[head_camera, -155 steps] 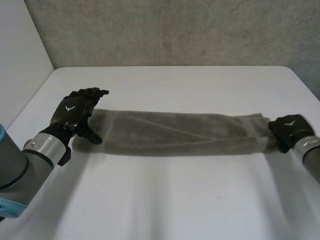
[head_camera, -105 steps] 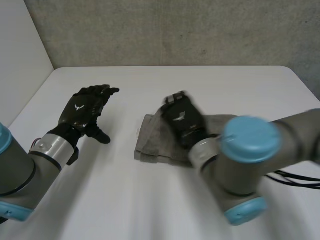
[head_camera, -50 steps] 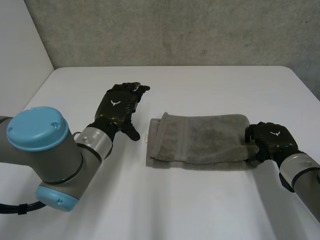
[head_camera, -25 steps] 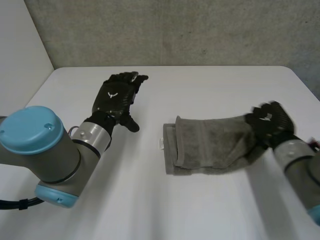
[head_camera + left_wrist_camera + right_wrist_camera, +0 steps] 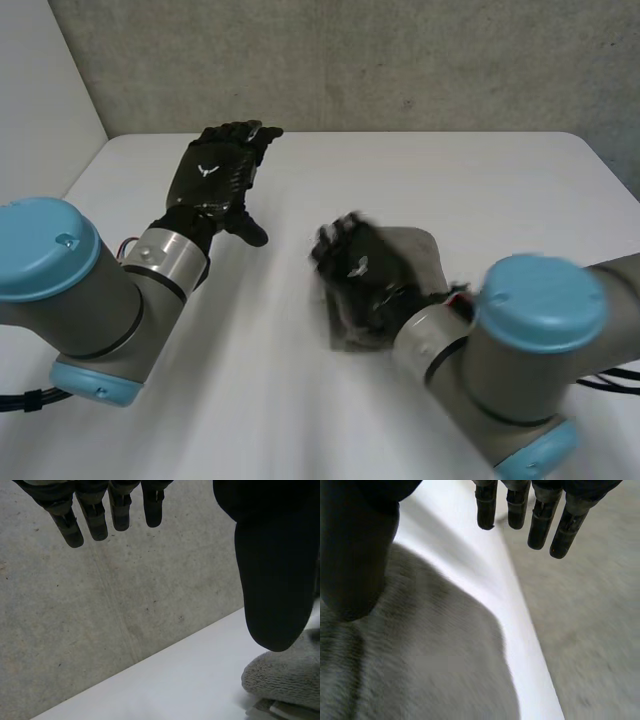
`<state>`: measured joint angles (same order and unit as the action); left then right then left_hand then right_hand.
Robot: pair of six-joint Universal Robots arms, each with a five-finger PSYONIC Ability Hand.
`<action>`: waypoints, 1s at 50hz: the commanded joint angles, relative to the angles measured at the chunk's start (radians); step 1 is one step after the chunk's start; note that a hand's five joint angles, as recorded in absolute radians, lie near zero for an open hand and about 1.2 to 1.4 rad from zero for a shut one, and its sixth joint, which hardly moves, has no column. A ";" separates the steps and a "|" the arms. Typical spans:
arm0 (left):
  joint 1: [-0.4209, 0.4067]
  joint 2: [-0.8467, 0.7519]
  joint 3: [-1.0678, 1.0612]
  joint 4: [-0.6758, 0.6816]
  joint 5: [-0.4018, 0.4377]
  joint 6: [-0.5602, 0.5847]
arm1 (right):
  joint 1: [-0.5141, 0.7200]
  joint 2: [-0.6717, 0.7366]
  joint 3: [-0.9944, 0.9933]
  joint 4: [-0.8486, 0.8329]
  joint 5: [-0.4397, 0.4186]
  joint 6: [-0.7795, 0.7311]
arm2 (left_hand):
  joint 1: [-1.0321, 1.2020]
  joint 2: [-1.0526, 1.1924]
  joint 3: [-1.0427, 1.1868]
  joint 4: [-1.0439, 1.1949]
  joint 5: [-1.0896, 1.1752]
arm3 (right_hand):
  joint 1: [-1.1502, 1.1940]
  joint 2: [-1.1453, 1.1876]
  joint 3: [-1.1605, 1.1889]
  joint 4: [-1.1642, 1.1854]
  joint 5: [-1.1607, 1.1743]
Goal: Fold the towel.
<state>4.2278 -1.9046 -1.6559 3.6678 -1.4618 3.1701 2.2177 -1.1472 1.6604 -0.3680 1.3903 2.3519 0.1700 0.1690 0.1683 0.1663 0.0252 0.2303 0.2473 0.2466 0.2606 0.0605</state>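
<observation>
The grey towel (image 5: 422, 250) lies folded into a short bundle at the middle of the white table (image 5: 300, 420). My right hand (image 5: 362, 268) is above its left part, palm down and open. In the right wrist view its fingers (image 5: 540, 515) are straight, and the towel (image 5: 420, 670) lies under the palm, apart from them. My left hand (image 5: 212, 178) hovers open to the left of the towel, touching nothing. In the left wrist view its thumb (image 5: 272, 580) is just above a rounded end of the towel (image 5: 287, 677).
A grey concrete wall (image 5: 350, 60) runs along the table's far edge (image 5: 340, 134). The right arm's blue-capped elbow (image 5: 540, 300) hangs low over the front right of the table, and the left arm's elbow (image 5: 40, 250) over the front left.
My right hand swept left from the towel's right end over the bundle, which became shorter, and its fingers straightened. My left hand drifted back and left.
</observation>
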 commanded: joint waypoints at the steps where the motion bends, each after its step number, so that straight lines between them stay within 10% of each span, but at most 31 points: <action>1: -0.014 -0.002 0.028 -0.017 -0.002 -0.002 | -0.195 -0.181 0.091 -0.017 0.001 0.470 | 0.014 0.015 0.016 0.018 -0.016 | -0.056 -0.073 -0.072 -0.086 -0.060; 12: -0.138 -0.163 0.241 -0.207 -0.034 -0.076 | -0.400 -0.142 0.044 0.128 -0.117 0.866 | 0.032 0.033 0.033 0.035 0.002 | -0.056 -0.073 -0.072 -0.086 -0.060; 30: -0.239 -0.491 0.441 -0.322 -0.106 -0.079 | -0.388 0.070 0.009 0.146 -0.188 0.824 | 0.041 0.042 0.042 0.044 0.011 | -0.056 -0.073 -0.072 -0.086 -0.060; 50: -0.129 0.050 0.349 -0.434 -0.104 -0.076 | -0.383 -0.339 -0.264 0.400 0.041 0.704 | 0.052 0.053 0.054 0.056 0.023 | -0.056 -0.073 -0.072 -0.086 -0.060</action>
<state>4.0300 -2.0331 -1.2904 3.3085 -1.5656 3.0937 1.8327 -1.3910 1.5302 -0.1081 1.3314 3.0837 0.1753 0.1762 0.1764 0.1759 0.0252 0.2280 0.2473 0.2466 0.2607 0.0605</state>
